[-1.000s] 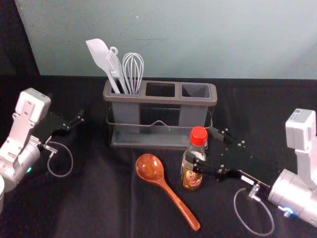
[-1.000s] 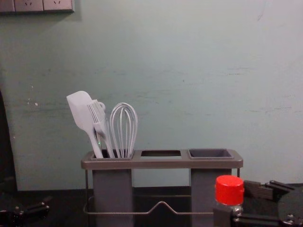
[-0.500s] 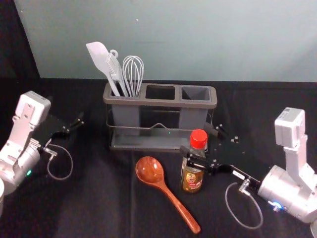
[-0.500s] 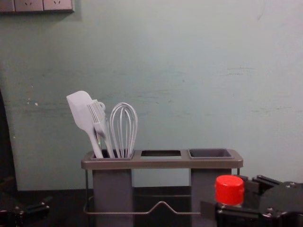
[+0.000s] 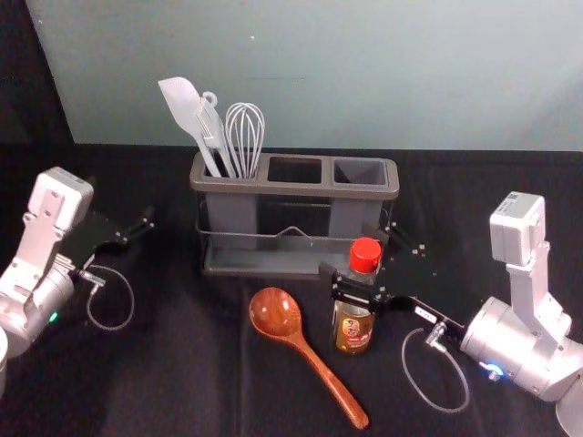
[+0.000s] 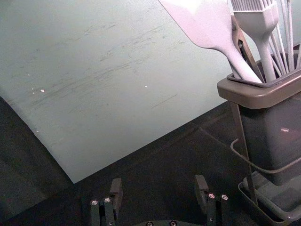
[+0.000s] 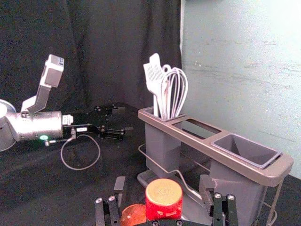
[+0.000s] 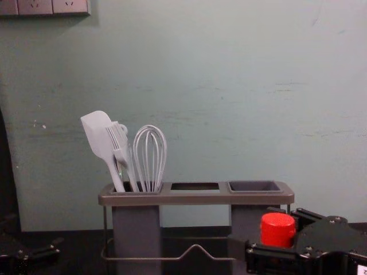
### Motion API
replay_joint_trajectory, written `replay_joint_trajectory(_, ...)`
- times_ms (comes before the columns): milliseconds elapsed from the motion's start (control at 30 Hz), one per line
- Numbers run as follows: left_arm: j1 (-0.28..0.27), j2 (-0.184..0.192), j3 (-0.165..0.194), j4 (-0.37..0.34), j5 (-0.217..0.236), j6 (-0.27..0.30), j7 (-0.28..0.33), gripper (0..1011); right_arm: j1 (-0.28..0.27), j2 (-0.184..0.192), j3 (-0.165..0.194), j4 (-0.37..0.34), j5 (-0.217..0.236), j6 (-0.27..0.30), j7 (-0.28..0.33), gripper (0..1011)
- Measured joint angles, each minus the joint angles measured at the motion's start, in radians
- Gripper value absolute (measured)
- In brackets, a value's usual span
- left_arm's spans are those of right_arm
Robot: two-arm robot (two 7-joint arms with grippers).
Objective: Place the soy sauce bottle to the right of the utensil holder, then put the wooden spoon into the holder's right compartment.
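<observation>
In front of the holder's right half, the soy sauce bottle [image 5: 353, 330] stands upright on the dark cloth, red cap [image 7: 163, 194] on top, and here is the one that matters: it's between the jaws! The right gripper [image 7: 163, 184] reaches in from the right, spread wide, one finger on each side of the cap, and the right wrist view gives daylight on both flanks, so nothing is pinched. The bottle's long axis runs straight up, the jaws lie across it, and the right arm is clearly the nearer one. My call: we're at the grasp, the opening play of the job, with both placements to come. The move wants an even squeeze, then a lift and a carry out past the holder's right end; close lopsided and that narrow bottle could tip, swing early and it may clip the rack.

Just to the bottle's left lies the wooden spoon [image 5: 275, 311], bowl towards the holder, handle slanting nearer and rightwards, next in line. Behind them, the utensil holder [image 5: 293, 188] carries white utensils [image 8: 150, 158] in its left compartment, while the right compartment [image 8: 254, 186] looks free for the spoon. Far left, the left gripper [image 6: 159, 183] idles beside the holder, jaws apart, holding nothing.
</observation>
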Motion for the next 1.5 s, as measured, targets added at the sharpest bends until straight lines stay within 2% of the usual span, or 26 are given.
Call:
replay_joint_trajectory(400, 0.0, 0.0, 0.0, 0.0, 0.0, 0.0, 0.0, 1005, -0.001, 0.001, 0.001, -0.001, 0.0, 0.001, -0.001, 997)
replay_joint_trajectory(667, 0.0, 0.0, 0.0, 0.0, 0.0, 0.0, 0.0, 1005, -0.002, 0.002, 0.002, -0.002, 0.001, 0.001, -0.001, 837)
replay_joint_trajectory(867, 0.0, 0.0, 0.0, 0.0, 0.0, 0.0, 0.0, 1005, -0.002, 0.003, 0.002, -0.003, 0.001, 0.002, -0.002, 630)
replay_joint_trajectory(1067, 0.0, 0.0, 0.0, 0.0, 0.0, 0.0, 0.0, 1005, -0.002, 0.003, 0.002, -0.003, 0.001, 0.002, -0.002, 481)
replay_joint_trajectory(1100, 0.0, 0.0, 0.0, 0.0, 0.0, 0.0, 0.0, 1005, -0.002, 0.003, 0.002, -0.003, 0.001, 0.002, -0.002, 409)
replay_joint_trajectory(1167, 0.0, 0.0, 0.0, 0.0, 0.0, 0.0, 0.0, 1005, -0.002, 0.003, 0.002, -0.003, 0.001, 0.002, -0.002, 381)
replay_joint_trajectory(1500, 0.0, 0.0, 0.0, 0.0, 0.0, 0.0, 0.0, 1005, -0.002, 0.004, 0.002, -0.003, 0.001, 0.002, -0.002, 381)
